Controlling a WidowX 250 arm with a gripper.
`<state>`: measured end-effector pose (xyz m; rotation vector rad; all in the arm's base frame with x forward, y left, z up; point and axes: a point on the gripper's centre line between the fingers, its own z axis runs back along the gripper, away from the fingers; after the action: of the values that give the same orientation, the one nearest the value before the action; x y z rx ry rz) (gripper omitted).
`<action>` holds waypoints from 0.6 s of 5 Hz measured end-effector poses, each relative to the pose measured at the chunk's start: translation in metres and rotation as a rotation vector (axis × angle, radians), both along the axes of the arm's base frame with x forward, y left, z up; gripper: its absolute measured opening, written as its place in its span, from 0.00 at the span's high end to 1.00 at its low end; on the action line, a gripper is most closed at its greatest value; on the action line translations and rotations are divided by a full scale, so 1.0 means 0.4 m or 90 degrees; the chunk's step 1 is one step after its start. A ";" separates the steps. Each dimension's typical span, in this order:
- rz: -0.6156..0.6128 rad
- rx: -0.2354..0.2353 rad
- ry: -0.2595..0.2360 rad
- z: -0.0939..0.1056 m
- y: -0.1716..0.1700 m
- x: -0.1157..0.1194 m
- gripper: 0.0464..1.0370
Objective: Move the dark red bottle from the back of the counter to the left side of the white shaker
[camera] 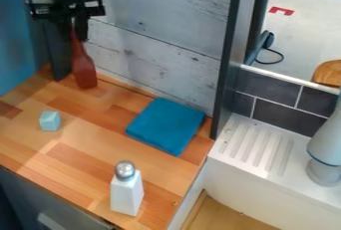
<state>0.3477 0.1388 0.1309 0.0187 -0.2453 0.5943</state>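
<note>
Reddish-brown, the bottle (85, 70) points wide end down at the upper left, its narrow top clamped in my claw (76, 27). I have it near the plank wall (156, 50), at the back of the wooden bench (90, 139); I can't tell whether they touch. Nearer the front I see a pale blue block (49, 121), a folded blue cloth (165, 125) and a white shaker (126, 193).

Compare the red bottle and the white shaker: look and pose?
Colour: the red bottle is dark red; the white shaker is white with a silvery cap.
Shape: the red bottle narrows to a long, thin neck; the white shaker is blockier, round-topped.
Pose: the red bottle's neck reaches up to the pincer; the white shaker stands free.
Shared: both roughly upright.
</note>
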 end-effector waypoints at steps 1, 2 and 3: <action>-0.030 -0.020 0.011 -0.004 -0.052 -0.093 0.71; -0.080 -0.022 0.016 -0.012 -0.119 -0.181 0.71; -0.126 -0.029 0.021 -0.016 -0.171 -0.240 0.71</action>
<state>0.2518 0.0704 0.1245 -0.0390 -0.1991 0.4028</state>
